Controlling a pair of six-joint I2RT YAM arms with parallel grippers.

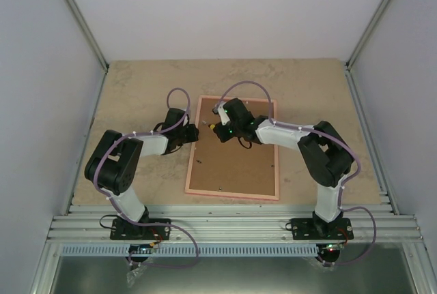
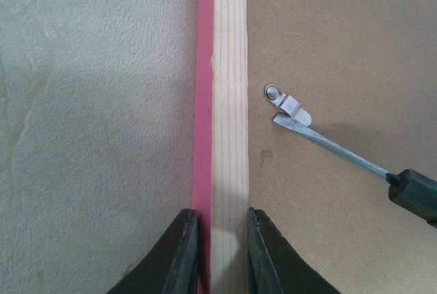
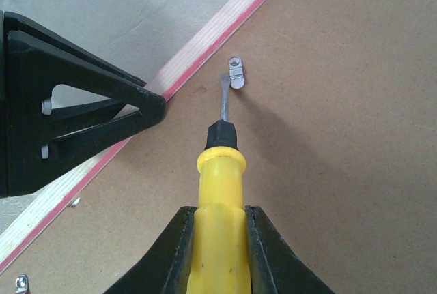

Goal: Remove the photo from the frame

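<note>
- The frame (image 1: pixel 232 171) lay face down at the middle of the worktop (image 1: pixel 136 89), its brown backing (image 3: pixel 341 137) turned up; the photo could not be seen.
- The left gripper (image 2: pixel 222 224) pinched the frame's left rail near its far end, one finger on each side.
- The right gripper (image 3: pixel 220 215) was clamped on a yellow-handled screwdriver (image 3: pixel 220 171), whose blade tip met a small metal clip (image 3: pixel 236 74) on the backing, just inside that rail.

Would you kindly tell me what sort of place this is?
Likely a robotics lab enclosure: plain white walls around a beige tabletop, and aluminium rails along the near edge.
</note>
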